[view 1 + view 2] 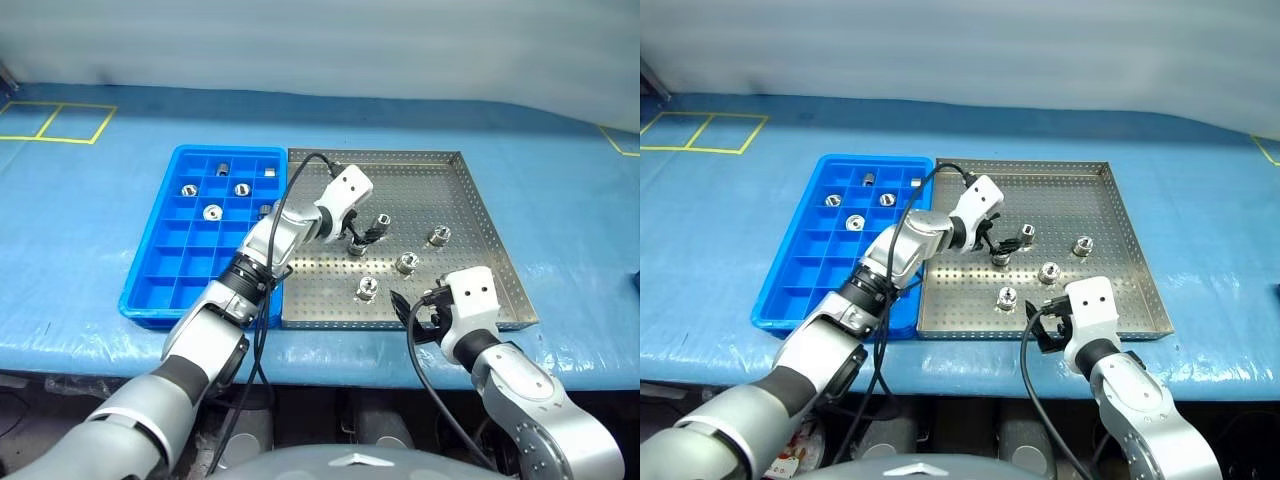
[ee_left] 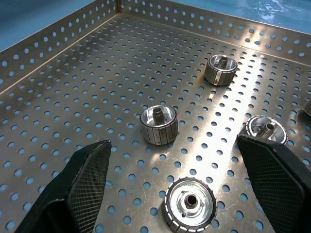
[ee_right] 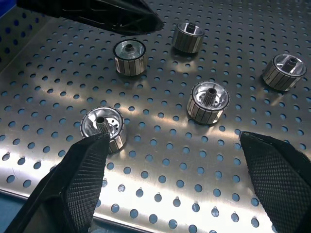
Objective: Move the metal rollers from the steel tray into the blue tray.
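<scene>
Inventory, nearest item first.

Right gripper [image 1: 425, 318]: two black fingers spread wide, nothing between them, hovering over the near rim of the large shallow perforated silver steel tray [image 1: 470, 190]. In its wrist view the nearest of the small shiny silver cylindrical metal rollers [image 3: 103, 127] sits just beyond one fingertip.

Rollers left in steel tray: five, all in the near-middle part of the floor. One close to the near rim [image 1: 367, 289]; one just behind it to the right [image 1: 406, 263]; one further right [image 1: 438, 236]; two by the left arm's fingers [image 1: 356, 246], [image 1: 382, 220].

Left gripper [image 1: 364, 234]: fingers wide apart and empty, reaching across from the left and angled down over the tray's middle. Its wrist view shows one roller [image 2: 189, 206] lying between the fingertips, not yet touched.

Bright blue gridded plastic tray [image 1: 150, 290]: touching the steel tray's left side. Several rollers already lie in far compartments, e.g. [image 1: 212, 212]; near rows vacant.

Step in hand, judged: approach for another pick, task partly done. Next move calls for lowering the left fingers around the framed roller, closing squarely, then carrying it left to a vacant compartment.
</scene>
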### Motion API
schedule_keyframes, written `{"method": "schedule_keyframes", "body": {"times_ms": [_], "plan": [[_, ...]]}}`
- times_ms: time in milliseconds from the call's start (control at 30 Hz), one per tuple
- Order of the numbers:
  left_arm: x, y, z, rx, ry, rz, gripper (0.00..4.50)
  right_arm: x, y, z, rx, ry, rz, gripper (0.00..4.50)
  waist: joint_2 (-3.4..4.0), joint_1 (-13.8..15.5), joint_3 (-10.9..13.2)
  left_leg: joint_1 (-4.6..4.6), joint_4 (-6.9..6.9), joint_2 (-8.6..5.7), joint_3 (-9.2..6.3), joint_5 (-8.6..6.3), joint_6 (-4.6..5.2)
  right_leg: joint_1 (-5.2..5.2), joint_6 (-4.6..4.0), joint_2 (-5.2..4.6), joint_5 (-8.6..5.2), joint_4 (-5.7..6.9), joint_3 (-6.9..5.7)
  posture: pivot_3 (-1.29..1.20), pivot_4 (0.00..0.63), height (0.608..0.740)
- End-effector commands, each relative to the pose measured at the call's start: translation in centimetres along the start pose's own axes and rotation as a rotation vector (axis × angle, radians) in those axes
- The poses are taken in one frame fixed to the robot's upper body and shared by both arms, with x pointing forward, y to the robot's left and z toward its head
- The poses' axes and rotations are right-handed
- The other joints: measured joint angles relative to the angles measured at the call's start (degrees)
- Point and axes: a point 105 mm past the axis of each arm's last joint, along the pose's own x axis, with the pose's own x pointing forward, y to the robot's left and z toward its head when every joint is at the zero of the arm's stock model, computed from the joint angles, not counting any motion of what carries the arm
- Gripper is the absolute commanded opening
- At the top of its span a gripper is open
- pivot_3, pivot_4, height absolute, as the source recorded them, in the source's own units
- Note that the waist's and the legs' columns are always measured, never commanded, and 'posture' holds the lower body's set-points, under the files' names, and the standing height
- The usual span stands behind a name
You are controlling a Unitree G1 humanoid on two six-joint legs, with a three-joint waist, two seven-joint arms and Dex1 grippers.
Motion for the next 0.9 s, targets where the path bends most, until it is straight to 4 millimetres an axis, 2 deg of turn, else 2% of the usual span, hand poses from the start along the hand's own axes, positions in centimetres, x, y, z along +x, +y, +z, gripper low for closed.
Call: {"method": "schedule_keyframes", "body": {"times_ms": [33,500,600,800,833,900], "plan": [[0.6,-0.5,1.1,0.055,-0.016,0.0,4.49,-0.3,0.1,1.4,-0.015,-0.067,-0.006,4.5,0.0,-0.07,0.0,0.0,0.0,0.0,0.0,0.0,0.0,0.0,0.0,0.0,0.0,0.0,0.0,-0.07,0.15,0.74],[1.0,-0.7,-3.5,0.054,0.184,0.03,4.49,0.1,0.3,1.4,-0.006,-0.075,-0.004,4.5,0.0,-0.74,0.0,0.0,0.0,0.01,0.0,0.0,0.01,-0.01,0.01,0.0,0.01,0.01,0.01,-0.06,0.15,0.74],[0.8,-0.7,-3.4,0.062,0.189,0.026,3.91,0.2,0.4,1.5,-0.005,-0.078,0.001,4.5,0.01,-0.72,-0.01,0.01,0.01,0.0,0.0,-0.01,0.01,0.0,0.01,-0.01,0.01,0.01,0.01,-0.05,0.15,0.74],[-0.2,0.2,-1.6,0.023,0.101,0.046,1.9,0.8,0.6,1.9,-0.009,-0.091,0.025,4.5,0.01,-0.67,0.0,0.01,0.01,0.01,0.01,-0.01,0.01,0.0,0.02,-0.02,0.02,0.01,0.02,-0.01,0.15,0.74],[-0.5,0.5,-1.2,0.008,0.079,0.056,1.69,0.9,0.7,2.0,-0.014,-0.095,0.032,4.5,0.01,-0.64,0.0,0.01,0.01,0.01,0.01,-0.01,0.01,-0.01,0.02,-0.02,0.02,0.02,0.02,-0.01,0.15,0.74],[-1.5,1.5,0.1,-0.041,0.008,0.099,1.7,1.2,0.9,2.5,-0.024,-0.108,0.048,4.5,0.01,-0.61,0.0,0.0,0.01,0.01,0.01,0.0,0.01,-0.01,0.03,-0.02,0.02,0.02,0.02,0.0,0.15,0.74]]}}
